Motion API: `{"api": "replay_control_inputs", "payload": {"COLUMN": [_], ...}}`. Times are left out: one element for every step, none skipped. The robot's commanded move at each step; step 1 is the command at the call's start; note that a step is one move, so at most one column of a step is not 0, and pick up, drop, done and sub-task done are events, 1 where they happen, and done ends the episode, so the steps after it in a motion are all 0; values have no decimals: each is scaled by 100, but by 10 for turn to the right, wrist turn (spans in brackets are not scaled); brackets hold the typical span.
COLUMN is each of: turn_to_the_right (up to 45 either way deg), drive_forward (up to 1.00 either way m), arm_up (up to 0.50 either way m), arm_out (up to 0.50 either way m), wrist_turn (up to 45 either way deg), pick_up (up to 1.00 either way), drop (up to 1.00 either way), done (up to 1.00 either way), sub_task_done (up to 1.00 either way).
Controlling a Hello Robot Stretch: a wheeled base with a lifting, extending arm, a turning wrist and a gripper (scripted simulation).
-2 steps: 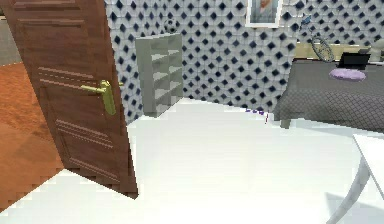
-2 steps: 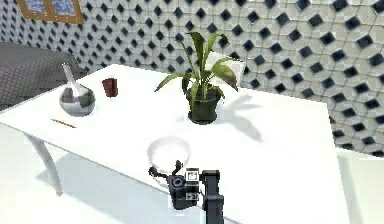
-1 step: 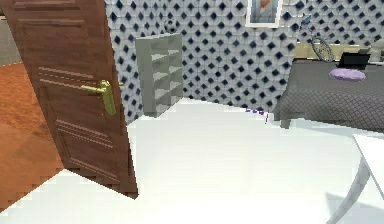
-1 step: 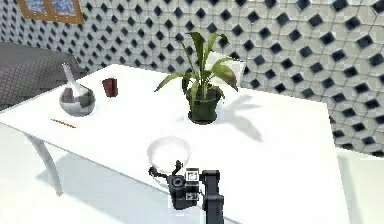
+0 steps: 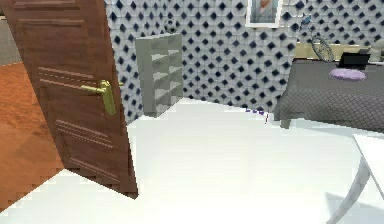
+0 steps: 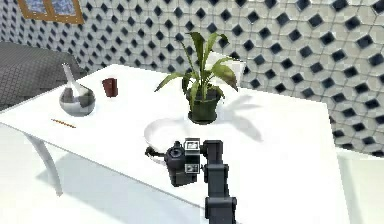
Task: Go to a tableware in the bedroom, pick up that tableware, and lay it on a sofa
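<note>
Stage: bedroom reached, pick-up not yet evident. Gripper (image 6: 158, 155) at white plate (image 6: 172, 132) lying on table (image 6: 290, 140) by plant (image 6: 205, 85); cup (image 6: 110, 87) nearby. Grip and hold: cannot tell. Left: lift, sofa

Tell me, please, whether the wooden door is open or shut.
Open: the wooden door stands swung into the room, orange floor showing past it.

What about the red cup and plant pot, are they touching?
Apart. In the arm side view, bare white tabletop lies between the red cup and the plant pot.
</note>
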Motion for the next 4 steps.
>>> {"api": "replay_control_inputs", "payload": {"turn_to_the_right": [0,0,0,0], "drive_forward": [0,0,0,0], "arm_up": [18,0,0,0], "arm_out": [0,0,0,0], "wrist_turn": [0,-450,-450,-210], "pick_up": [0,0,0,0], "drop": [0,0,0,0], "done": [0,0,0,0], "sub_task_done": [0,0,0,0]}}
